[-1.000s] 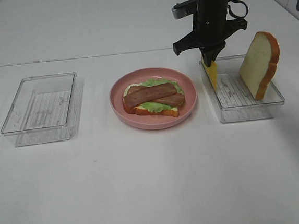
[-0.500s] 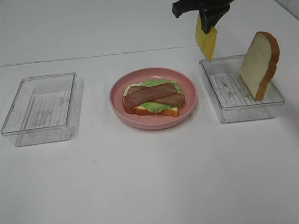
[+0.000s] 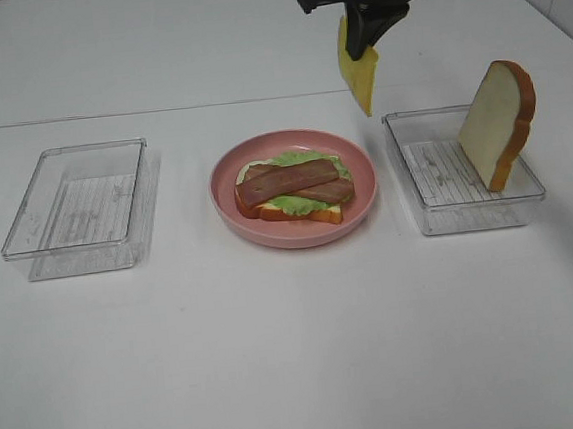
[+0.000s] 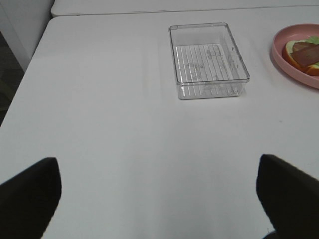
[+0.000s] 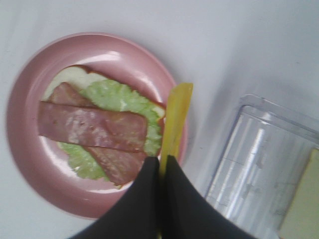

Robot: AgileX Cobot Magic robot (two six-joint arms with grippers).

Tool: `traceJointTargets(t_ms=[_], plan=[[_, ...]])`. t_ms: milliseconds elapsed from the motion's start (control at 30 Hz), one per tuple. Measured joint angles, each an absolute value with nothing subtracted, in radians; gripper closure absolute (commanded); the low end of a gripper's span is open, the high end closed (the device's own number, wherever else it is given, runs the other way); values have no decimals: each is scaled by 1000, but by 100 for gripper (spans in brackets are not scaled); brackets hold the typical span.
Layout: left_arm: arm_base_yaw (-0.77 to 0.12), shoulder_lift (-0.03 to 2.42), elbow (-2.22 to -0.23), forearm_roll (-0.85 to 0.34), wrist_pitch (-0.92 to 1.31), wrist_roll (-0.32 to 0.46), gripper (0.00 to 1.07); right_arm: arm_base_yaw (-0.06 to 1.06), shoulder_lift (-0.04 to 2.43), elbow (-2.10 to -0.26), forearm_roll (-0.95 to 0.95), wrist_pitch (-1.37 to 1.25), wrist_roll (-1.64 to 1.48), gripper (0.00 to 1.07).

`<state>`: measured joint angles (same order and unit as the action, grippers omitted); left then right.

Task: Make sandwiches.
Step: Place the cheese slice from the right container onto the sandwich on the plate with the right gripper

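A pink plate (image 3: 364, 200) in the middle holds an open sandwich (image 3: 292, 189): one bread slice, green lettuce (image 5: 112, 97) and two bacon strips (image 5: 92, 127). My right gripper (image 3: 359, 37) hangs high between the plate and the right tray, shut on the upper edge of a yellow cheese slice (image 3: 359, 76) that dangles below it. In the right wrist view the right gripper (image 5: 162, 167) pinches the cheese slice (image 5: 175, 119) edge-on over the plate's (image 5: 30, 94) rim. A second bread slice (image 3: 499, 121) leans upright in the right tray (image 3: 437, 216). My left gripper (image 4: 159, 209) is open over bare table, its fingers (image 4: 27, 196) wide apart.
An empty clear tray (image 3: 77, 208) sits at the left, also seen as the clear tray (image 4: 208, 59) ahead of the left gripper. The plate's edge (image 4: 294, 57) shows beyond it. White table surrounds everything.
My right gripper has lifted the cheese slice up out of the right tray and carried it left, toward the plate. Everything else stays put.
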<state>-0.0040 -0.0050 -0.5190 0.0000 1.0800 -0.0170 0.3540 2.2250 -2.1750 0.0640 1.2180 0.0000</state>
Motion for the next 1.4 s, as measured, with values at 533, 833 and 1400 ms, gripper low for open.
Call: traceJointTargets(t_ms=[533,833,1400], plan=[[-4,-5,-519,0,1080,-17,7,495,2282,-2175,197,1219,-66,107],[-4,-5,-519,0,1080,-17,7,497,2367,-2175,247,1219,-109,107],[-4,-5,-519,0,1080,-17,7,497,2457,-2175,29,1192,-78,107]])
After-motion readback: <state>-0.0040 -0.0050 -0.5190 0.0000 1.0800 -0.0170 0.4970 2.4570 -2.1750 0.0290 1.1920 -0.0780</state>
